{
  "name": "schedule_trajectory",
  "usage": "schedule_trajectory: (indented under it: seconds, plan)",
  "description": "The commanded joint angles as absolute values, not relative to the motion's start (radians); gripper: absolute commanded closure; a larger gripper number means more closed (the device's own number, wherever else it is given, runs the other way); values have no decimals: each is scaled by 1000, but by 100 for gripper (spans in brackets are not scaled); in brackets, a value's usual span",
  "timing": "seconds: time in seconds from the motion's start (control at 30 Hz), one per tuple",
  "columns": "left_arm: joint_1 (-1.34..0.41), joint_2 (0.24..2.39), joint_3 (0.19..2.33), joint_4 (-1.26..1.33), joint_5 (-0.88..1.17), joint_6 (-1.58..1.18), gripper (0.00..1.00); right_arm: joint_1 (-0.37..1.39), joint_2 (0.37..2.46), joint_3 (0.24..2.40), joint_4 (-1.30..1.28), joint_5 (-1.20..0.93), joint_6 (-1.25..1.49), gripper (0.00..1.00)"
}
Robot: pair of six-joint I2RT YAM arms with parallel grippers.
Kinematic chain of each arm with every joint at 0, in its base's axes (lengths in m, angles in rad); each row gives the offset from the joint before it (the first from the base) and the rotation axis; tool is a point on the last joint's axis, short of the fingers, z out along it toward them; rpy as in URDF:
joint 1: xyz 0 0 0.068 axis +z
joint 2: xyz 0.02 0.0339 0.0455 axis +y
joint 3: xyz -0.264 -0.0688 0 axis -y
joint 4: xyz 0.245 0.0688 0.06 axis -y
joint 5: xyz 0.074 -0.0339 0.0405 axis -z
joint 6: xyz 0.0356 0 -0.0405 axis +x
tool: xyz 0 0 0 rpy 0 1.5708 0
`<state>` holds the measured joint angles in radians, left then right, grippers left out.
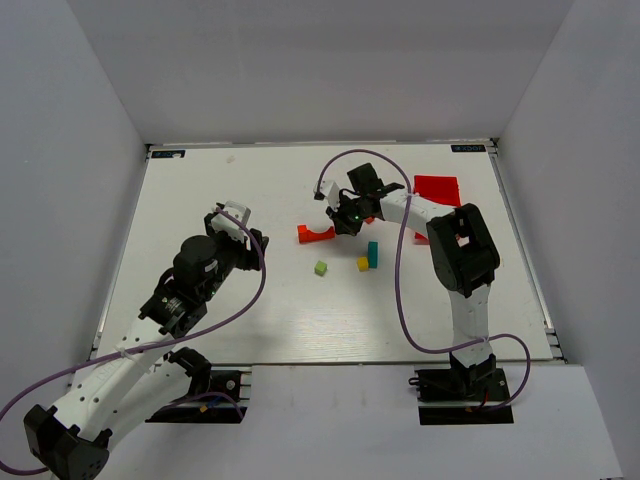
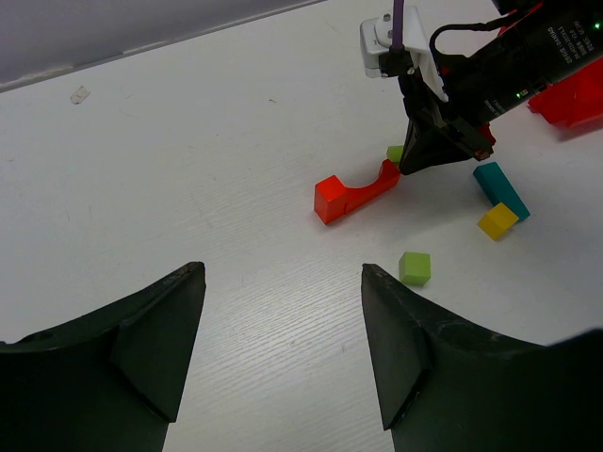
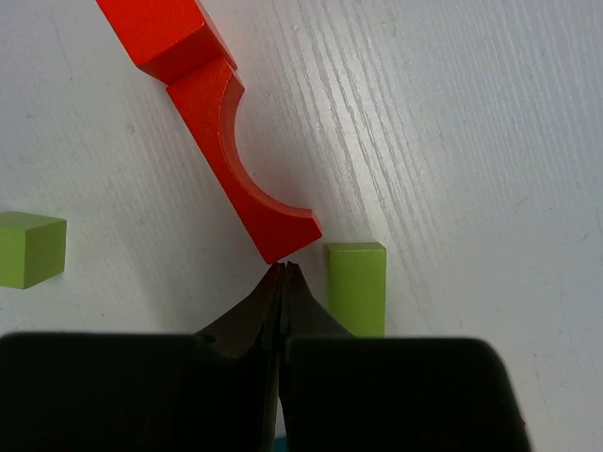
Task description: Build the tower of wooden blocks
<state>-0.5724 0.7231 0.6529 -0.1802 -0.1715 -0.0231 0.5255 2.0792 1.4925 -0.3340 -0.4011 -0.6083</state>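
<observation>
White wood-grain surface fills the floor of a grey-walled booth, with panels on the left, right and far sides. A red bin sits near the far right corner, close to the far edge. The right arm crosses its near side, and whether anything lies in it cannot be told.

The blocks are loose and unstacked, right of centre and well away from every edge. The red arch lies flat. Nearer the arms are a lime-green cube, a yellow cube and a teal bar touching the yellow one. A second green block lies just beside the arch's end.

The right jaws are pressed fully together, gripping nothing, their tip at that end of the arch. The left jaws are spread wide and hold nothing, over the left half of the surface, well apart from the blocks.
</observation>
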Motion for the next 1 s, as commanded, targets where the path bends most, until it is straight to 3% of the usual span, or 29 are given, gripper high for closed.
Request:
schedule_trajectory:
  seconds: [0.0,0.97]
  plan:
    - [-569,719,657,-187,-166,-20,23,529,2086,1512,-321,-430,-603,100]
    - [-569,719,657,-187,-166,-20,23,532,2088,1514,-334,-437,-604,100]
